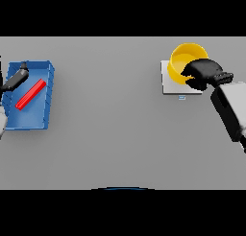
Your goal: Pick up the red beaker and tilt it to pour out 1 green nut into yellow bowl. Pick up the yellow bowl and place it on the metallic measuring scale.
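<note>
Far left: left hand [15, 79] comes in from the view's edge and sits over the far-left corner of a blue tray [47, 93]. Whether its fingers are curled or straight, I cannot tell; too little of it shows. In the tray lies a red beaker [31, 94], seen as a long red shape slanting from lower left to upper right, on its side rather than upright, probably. No green nut is visible anywhere.

Middle of the grey table [110, 134]: bare.

Right: yellow bowl [185, 57] is held just above the metallic measuring scale [168, 86], a pale square plate with a small bluish mark at its front edge. The bowl overlaps the plate's far-right part. Right hand [204, 74] is closed round the bowl's near-right rim, fingers curled over the wall.

Step in hand, as I judge it: the last one, setting the bowl on the scale. Next move calls for centring the bowl over the plate and lowering it, still gripped.
</note>
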`<act>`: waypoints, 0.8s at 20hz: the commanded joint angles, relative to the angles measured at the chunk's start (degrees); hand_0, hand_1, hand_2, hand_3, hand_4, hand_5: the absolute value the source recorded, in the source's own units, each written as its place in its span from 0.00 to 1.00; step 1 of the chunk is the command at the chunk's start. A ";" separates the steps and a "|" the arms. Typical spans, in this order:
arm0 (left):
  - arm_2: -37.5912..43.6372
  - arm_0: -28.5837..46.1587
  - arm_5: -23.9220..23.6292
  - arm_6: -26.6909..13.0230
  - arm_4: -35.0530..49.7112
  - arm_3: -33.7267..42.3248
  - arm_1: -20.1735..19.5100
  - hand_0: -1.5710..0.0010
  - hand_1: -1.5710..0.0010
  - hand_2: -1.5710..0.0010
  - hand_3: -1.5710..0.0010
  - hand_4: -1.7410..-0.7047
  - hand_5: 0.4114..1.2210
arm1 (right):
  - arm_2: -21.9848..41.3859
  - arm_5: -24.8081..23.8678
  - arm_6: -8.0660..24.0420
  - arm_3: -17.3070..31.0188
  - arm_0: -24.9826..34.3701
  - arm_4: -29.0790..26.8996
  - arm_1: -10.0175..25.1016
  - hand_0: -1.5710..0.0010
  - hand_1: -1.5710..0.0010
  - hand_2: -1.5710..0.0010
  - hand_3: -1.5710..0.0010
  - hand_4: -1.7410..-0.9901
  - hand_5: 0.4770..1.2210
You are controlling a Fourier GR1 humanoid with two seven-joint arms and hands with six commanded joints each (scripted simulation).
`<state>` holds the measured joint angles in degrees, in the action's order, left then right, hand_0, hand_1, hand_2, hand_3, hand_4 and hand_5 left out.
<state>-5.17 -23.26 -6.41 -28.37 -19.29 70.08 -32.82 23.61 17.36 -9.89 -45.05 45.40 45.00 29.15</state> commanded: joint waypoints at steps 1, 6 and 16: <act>-0.08 0.03 0.02 0.40 -0.06 0.14 -0.04 1.00 1.00 1.00 1.00 0.98 0.32 | -0.07 -0.17 -1.28 0.86 0.50 -0.10 -0.08 0.00 0.00 0.14 0.11 0.00 1.00; -0.49 -0.19 0.15 0.72 -0.42 -0.34 0.05 1.00 1.00 1.00 1.00 0.98 0.32 | -0.26 0.20 0.11 2.66 1.49 -0.32 -0.94 0.06 0.06 0.10 0.21 0.01 1.00; -0.02 -0.93 0.46 -0.53 0.01 -0.66 -0.09 1.00 1.00 1.00 1.00 0.98 0.31 | 2.08 1.82 -2.63 2.77 2.34 1.49 -0.57 0.83 0.85 0.81 0.70 0.25 0.56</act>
<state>-5.18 -24.19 -5.97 -28.88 -19.29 69.42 -32.93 25.68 19.17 -12.53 -42.28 47.74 46.48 28.58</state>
